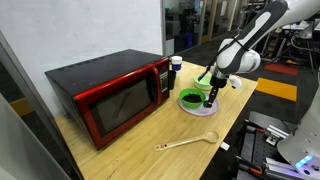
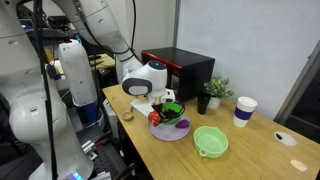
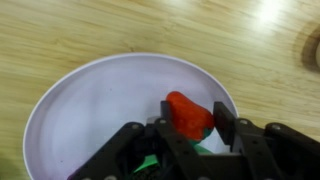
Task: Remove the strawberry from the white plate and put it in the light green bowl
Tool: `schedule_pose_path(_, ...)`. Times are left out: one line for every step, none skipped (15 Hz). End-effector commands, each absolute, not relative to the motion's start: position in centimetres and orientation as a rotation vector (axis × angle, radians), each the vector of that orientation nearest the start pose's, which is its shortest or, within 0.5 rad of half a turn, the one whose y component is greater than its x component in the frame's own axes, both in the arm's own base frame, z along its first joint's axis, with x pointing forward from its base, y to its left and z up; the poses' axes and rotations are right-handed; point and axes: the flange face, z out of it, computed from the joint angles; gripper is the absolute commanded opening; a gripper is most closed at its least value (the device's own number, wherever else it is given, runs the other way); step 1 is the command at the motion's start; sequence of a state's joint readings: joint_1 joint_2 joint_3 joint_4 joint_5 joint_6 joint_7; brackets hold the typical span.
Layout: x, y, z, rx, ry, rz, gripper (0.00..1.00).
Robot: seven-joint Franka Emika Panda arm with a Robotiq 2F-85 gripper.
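The strawberry (image 3: 187,114) is seen in the wrist view as a small, bright red lump with a blunt, slightly tapered shape. It is positioned over the right part of the white plate (image 3: 90,110), close to the rim, and is held between the fingers of the gripper (image 3: 188,126), which lie against its sides. Whether it is lifted clear of the plate surface cannot be told.

The white plate is round and flat, and is laid level on the wooden table in both exterior views (image 1: 203,111) (image 2: 172,135).

The light green bowl (image 2: 210,141) is a small, shallow, pale mint bowl. It is placed upright, to the right of the plate and nearer in an exterior view, apart from the plate.
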State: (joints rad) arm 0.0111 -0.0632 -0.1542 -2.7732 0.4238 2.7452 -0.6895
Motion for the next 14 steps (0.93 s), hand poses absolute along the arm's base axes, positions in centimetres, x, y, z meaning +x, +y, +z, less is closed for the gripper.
schedule_pose_path(38.1,-7.8,25.9,-2.977,-0.248,-0.183,0.21)
schedule_pose_path(38.0,-7.9,26.5,-2.978,-0.261,-0.182,0.21)
schedule_pose_path(38.0,-8.0,26.9,-2.980,-0.274,-0.175,0.21)
schedule_pose_path(37.8,-8.1,27.4,-2.982,-0.285,-0.163,0.21)
schedule_pose_path(37.7,-8.2,27.8,-2.984,-0.298,-0.149,0.21)
schedule_pose_path(37.5,-8.3,28.3,-2.985,-0.304,-0.139,0.21)
schedule_pose_path(37.3,-8.6,28.7,-2.988,-0.312,-0.126,0.21)
schedule_pose_path(37.0,-9.0,29.1,-2.988,-0.312,-0.115,0.21)
schedule_pose_path(36.8,-9.5,29.4,-2.996,-0.303,-0.109,0.21)
schedule_pose_path(36.6,-10.3,29.7,-3.010,-0.285,-0.110,0.21)
schedule_pose_path(36.6,-11.5,30.0,-3.027,-0.249,-0.114,0.21)
schedule_pose_path(36.7,-12.5,30.3,-3.052,-0.211,-0.126,0.21)
schedule_pose_path(36.8,-14.0,30.5,-3.071,-0.161,-0.136,0.21)
schedule_pose_path(37.1,-15.6,30.9,-3.100,-0.102,-0.149,0.21)
